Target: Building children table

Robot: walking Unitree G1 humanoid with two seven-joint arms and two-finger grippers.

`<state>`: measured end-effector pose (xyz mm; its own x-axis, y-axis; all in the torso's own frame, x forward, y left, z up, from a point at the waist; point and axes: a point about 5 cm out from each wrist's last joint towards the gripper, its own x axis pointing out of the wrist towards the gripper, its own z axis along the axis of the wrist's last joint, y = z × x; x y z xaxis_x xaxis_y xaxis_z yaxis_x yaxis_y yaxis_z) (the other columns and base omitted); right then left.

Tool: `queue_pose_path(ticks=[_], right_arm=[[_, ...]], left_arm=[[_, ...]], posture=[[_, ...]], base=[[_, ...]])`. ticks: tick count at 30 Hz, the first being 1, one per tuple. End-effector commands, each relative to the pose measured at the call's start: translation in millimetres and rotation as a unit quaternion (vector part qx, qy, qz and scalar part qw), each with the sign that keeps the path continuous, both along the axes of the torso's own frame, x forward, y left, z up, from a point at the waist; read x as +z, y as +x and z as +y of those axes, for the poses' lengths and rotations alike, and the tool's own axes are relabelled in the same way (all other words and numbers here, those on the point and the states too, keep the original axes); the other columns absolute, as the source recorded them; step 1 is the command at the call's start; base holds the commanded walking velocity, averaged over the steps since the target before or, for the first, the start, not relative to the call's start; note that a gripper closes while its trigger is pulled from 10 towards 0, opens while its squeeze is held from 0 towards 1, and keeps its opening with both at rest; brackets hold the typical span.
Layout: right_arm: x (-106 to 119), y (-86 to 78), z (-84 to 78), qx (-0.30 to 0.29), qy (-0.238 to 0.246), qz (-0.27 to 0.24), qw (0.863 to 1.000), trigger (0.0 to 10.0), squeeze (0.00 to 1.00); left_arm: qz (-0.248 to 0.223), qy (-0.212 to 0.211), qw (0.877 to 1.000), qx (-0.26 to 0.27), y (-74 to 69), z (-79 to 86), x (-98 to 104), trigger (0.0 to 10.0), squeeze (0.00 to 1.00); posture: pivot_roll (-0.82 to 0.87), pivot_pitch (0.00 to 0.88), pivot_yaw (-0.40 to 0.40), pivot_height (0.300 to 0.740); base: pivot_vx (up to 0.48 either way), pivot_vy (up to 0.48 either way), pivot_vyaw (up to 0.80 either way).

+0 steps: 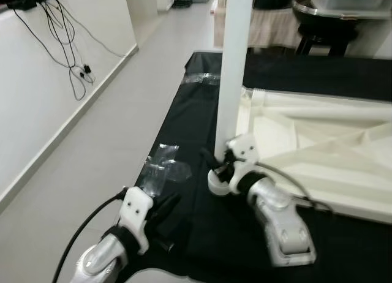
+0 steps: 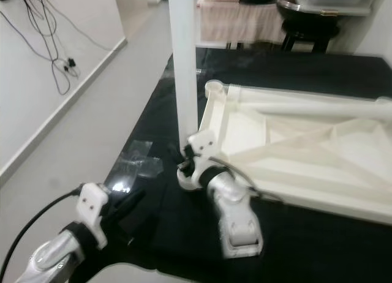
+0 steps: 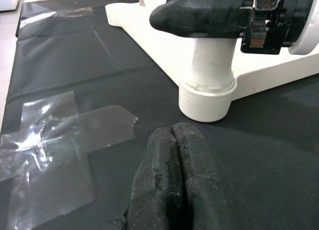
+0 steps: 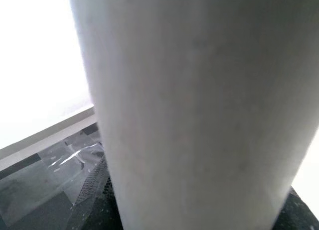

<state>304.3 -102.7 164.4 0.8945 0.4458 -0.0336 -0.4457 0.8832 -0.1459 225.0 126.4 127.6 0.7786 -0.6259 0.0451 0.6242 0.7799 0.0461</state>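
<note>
A white table top (image 1: 318, 148) lies upside down on a black mat (image 1: 202, 99). A white table leg (image 1: 236, 62) stands upright in the near-left corner socket (image 3: 205, 101). My right gripper (image 1: 219, 163) is shut on the leg's base just above the socket; its black fingers (image 3: 199, 16) wrap the leg. The leg (image 4: 199, 105) looms close in the right wrist view. My left gripper (image 3: 174, 165) is shut, holding nothing, low over the mat a short way in front of the socket; it also appears at the mat's near-left edge (image 1: 165, 212).
Clear tape patches (image 1: 160, 166) lie on the mat near my left gripper. More tape (image 1: 202, 79) sits at the mat's far-left corner. Grey floor and a white wall with hanging cables (image 1: 61, 32) run along the left. A dark stool (image 1: 327, 35) stands beyond the mat.
</note>
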Motion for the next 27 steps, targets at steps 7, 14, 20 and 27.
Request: queue_pose_path(ticks=[7, 14, 20, 27], right_arm=[[-16, 12.8, -3.4, 0.048, -0.011, 0.057, 0.997, 10.0, 1.00], [12, 25.5, -7.5, 0.178, 0.011, 0.036, 0.983, 10.0, 1.00], [17, 26.0, -8.3, 0.280, -0.016, 0.043, 0.959, 10.0, 0.00], [20, 34.7, -14.2, 0.376, -0.043, 0.076, 0.923, 10.0, 0.00]], left_arm=[[0.009, 0.006, 1.000, 0.007, 2.4, 2.1, -5, 10.0, 0.00], [0.008, 0.005, 1.000, 0.006, 2.3, 0.1, -5, 10.0, 0.00], [0.008, 0.005, 1.000, 0.005, 1.9, -0.8, -5, 10.0, 0.00], [0.008, 0.005, 1.000, 0.005, 1.2, -1.6, -5, 10.0, 0.00]], posture=[[-0.02, 0.132, 0.041, 0.740], [-0.02, 0.126, 0.039, 0.740], [-0.01, 0.125, 0.033, 0.740], [0.00, 0.130, 0.029, 0.740]], base=[[0.000, 0.000, 0.00], [0.000, 0.000, 0.00], [0.000, 0.000, 0.00], [0.000, 0.000, 0.00]])
